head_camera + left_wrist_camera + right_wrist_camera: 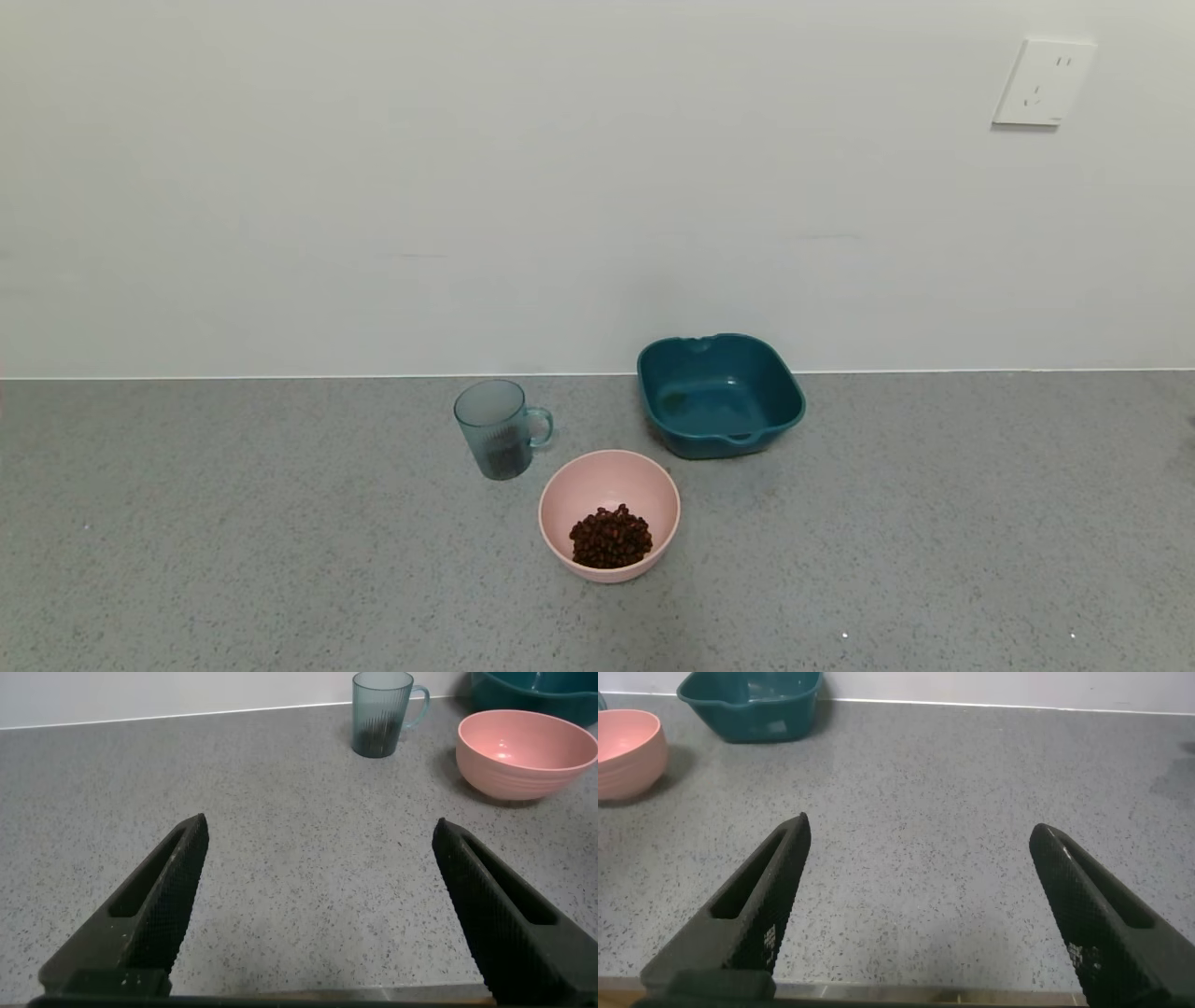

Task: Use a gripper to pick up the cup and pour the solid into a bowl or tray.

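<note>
You see cup (500, 428) standing upright on grey counter (280, 523), handle toward teal basin (719, 395); few dark bits at its bottom. Pink bowl (609, 513) sits just beside cup, nearer robot — beans (611, 538) piled inside it. Basin behind bowl, by wall. Left gripper (318, 835) well above bare counter, well apart from cup, fingers spread wide, holding nothing; right gripper (920, 835) same — spread wide, nothing held, bowl and basin far off.

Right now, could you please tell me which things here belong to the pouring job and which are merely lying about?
Job: cup, beans, pink bowl, left pincer, right pincer, both open.
Lying about: teal basin, wall socket.
</note>
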`<state>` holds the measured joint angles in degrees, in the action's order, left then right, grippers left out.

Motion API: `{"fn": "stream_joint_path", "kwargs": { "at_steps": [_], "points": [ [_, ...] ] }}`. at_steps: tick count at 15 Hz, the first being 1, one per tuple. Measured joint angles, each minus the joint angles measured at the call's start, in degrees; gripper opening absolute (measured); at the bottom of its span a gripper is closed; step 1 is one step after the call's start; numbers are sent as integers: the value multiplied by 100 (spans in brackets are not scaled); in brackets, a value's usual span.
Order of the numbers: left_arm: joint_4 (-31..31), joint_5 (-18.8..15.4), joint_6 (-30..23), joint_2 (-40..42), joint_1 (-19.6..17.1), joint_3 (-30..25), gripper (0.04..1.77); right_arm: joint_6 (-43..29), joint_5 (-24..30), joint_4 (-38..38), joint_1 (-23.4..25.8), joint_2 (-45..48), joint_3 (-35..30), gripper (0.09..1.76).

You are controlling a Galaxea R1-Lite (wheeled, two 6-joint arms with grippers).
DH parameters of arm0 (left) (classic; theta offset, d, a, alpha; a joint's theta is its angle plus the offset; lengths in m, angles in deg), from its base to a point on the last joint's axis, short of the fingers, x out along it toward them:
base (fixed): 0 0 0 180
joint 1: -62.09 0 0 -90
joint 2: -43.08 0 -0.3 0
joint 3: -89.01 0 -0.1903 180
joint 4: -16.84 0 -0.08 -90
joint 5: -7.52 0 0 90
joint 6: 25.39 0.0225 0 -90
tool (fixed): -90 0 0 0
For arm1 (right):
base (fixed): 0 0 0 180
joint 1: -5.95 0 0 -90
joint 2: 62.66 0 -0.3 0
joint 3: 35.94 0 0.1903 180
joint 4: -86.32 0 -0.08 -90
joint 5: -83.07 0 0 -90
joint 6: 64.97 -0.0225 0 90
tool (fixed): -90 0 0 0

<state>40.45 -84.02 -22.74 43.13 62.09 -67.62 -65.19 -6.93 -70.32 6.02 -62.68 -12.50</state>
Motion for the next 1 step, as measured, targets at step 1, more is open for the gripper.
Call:
{"fn": "stream_joint_path", "kwargs": {
  "at_steps": [1],
  "points": [
    [2, 0, -4, 0, 0, 0, 172, 0, 0, 0, 0, 0, 0, 171]
  ]
}}
